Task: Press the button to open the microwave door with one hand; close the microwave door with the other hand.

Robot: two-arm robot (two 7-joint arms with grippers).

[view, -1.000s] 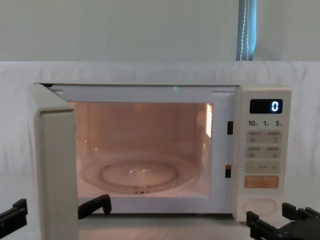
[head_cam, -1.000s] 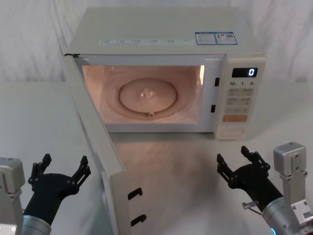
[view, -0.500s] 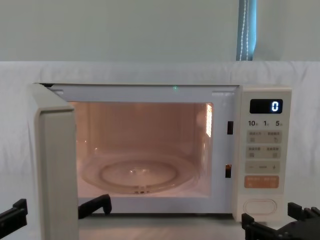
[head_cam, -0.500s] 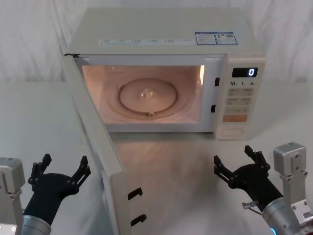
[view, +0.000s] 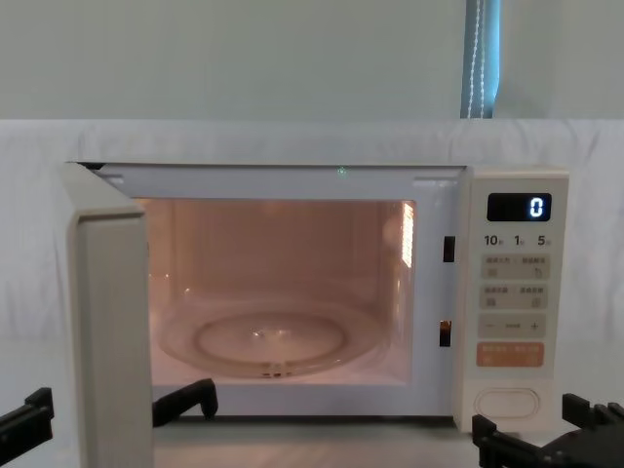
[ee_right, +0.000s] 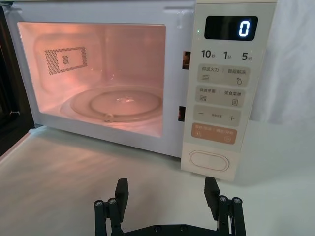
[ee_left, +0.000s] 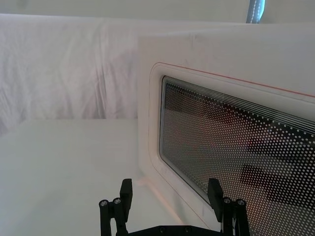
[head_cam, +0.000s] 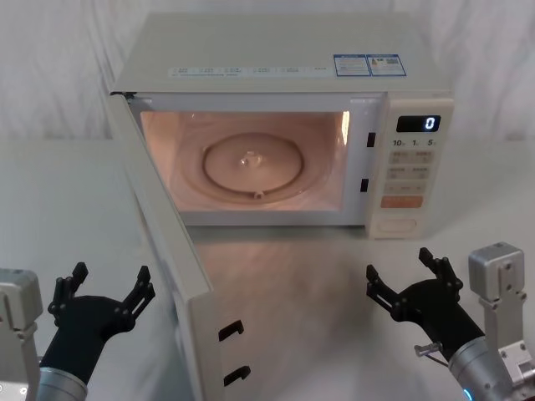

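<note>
Head view: the microwave door (head_cam: 167,251) stands fully open, swung toward the robot on its left-side hinge, and the lit cavity with its glass turntable (head_cam: 251,167) is exposed. The button (head_cam: 400,225) sits at the foot of the control panel, untouched at present; the display (head_cam: 427,124) reads 0.

Change noted: over the last second the right tool (head_cam: 410,276) has drawn slightly back from the panel and spread its fingers a little wider. It now rests low over the surface (head_cam: 318,284), in front of the button and well clear of it, fingers wide apart and holding nothing. The door itself has not moved in that interval.

Left tool (head_cam: 104,286): unchanged, parked low just to the outer side of the open door, fingers spread and empty. Its wrist view shows the door's dark glass window (ee_left: 236,147) close ahead – near, but not touching.

Assessment – the opening step appears complete, with the right arm withdrawing from the press. What remains is the closing: the left tool is on the correct side to push the door's outer face shut.
</note>
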